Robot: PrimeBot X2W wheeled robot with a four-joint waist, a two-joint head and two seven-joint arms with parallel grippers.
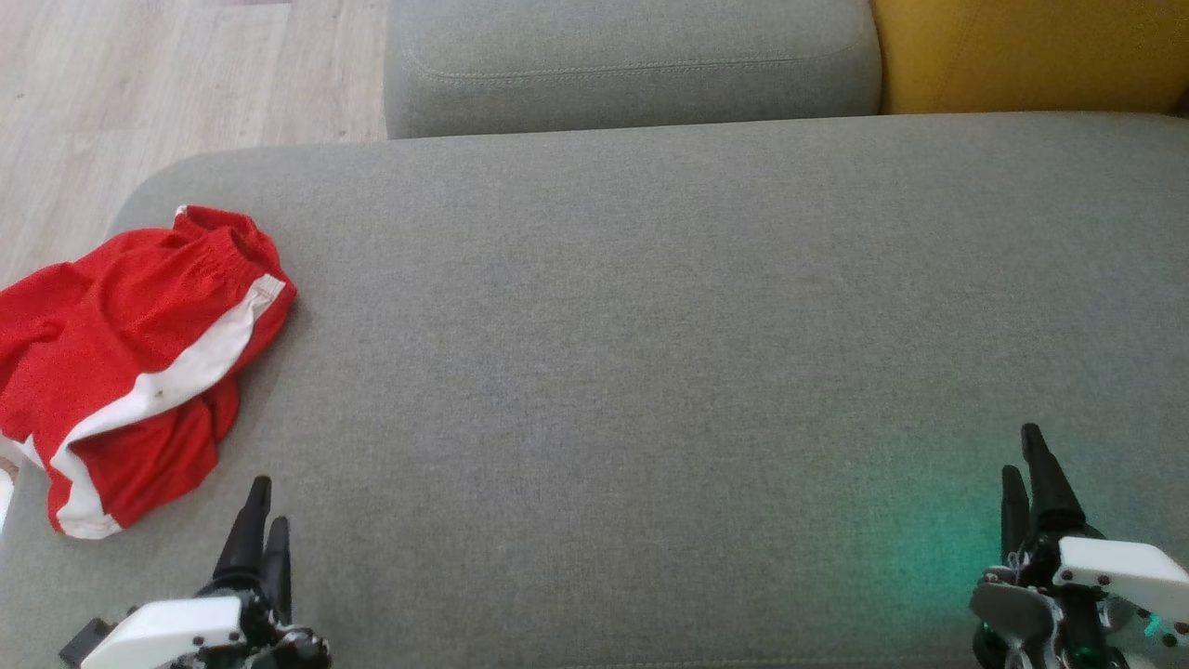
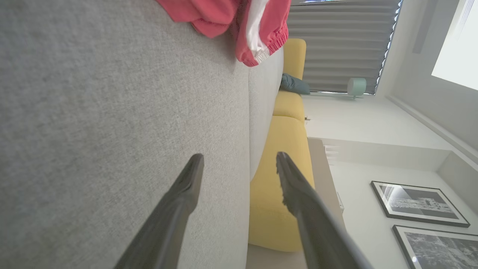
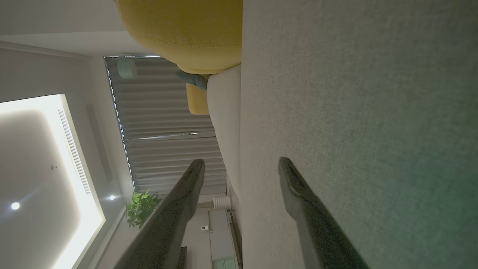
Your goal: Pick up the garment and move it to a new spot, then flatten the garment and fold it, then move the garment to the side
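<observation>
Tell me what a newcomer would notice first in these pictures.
The crumpled red shorts with a white stripe stand out, lying at the left end of the grey sofa cushion. A bright yellow cushion shows at the far right. The left claw and right claw are open and empty at the near corners, green light glowing by the right one.

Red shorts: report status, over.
Open and empty: left gripper, right gripper. Crumpled red shorts at left end of grey cushion. Nothing between left gripper and red shorts.
</observation>
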